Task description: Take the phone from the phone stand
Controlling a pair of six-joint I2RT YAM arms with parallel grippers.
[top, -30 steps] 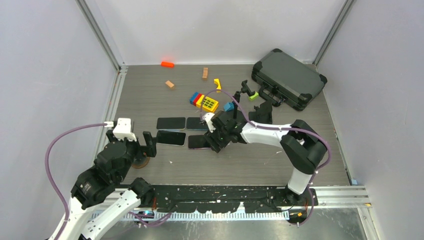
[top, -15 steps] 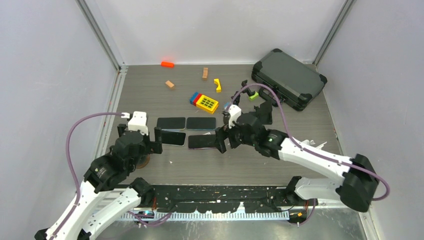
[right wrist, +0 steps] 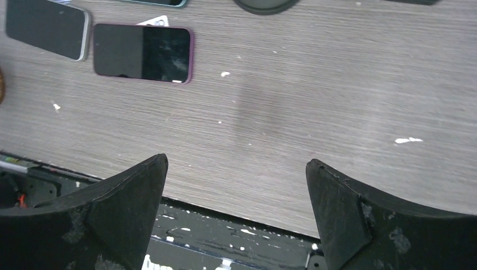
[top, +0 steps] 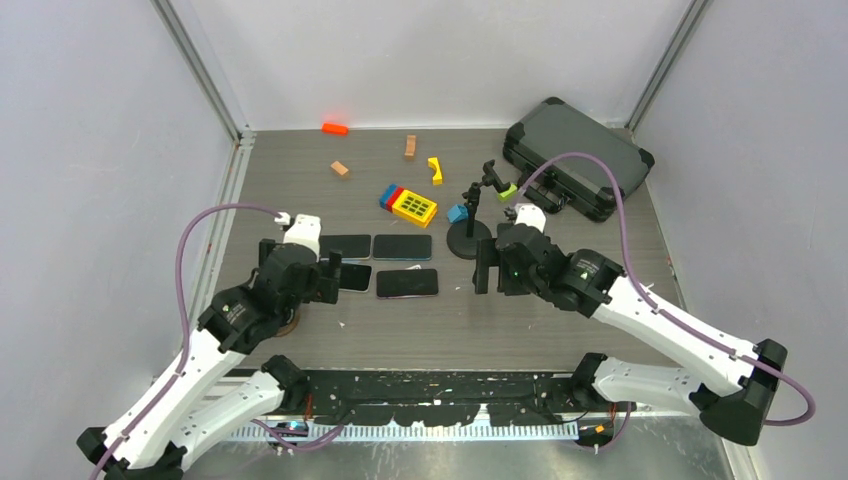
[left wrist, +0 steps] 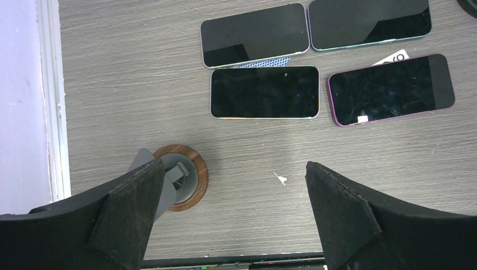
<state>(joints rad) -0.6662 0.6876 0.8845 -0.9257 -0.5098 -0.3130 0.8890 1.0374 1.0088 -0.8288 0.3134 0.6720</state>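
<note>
Top view: both hands spread wide and empty, left hand (top: pixel 325 273) at centre left, right hand (top: pixel 489 270) right of centre, purple phone (top: pixel 407 283) flat on the table (top: pixel 560 330) between them, apart from the black stand (top: pixel 468 240); left wrist: purple phone (left wrist: pixel 391 90) upper right, wooden-based stand (left wrist: pixel 181 177) lower left; right wrist: purple phone (right wrist: pixel 142 53) upper left.

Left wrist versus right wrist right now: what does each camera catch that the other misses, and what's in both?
Left wrist only: most of the round wood-rimmed stand, no phone on it, and the top-left phone over a patterned card. Right wrist only: the stretch of table right of the phones, with a white scrap. Both: the purple-edged phone, the silver-edged phone, and an open, empty gripper each, left gripper and right gripper.
</note>
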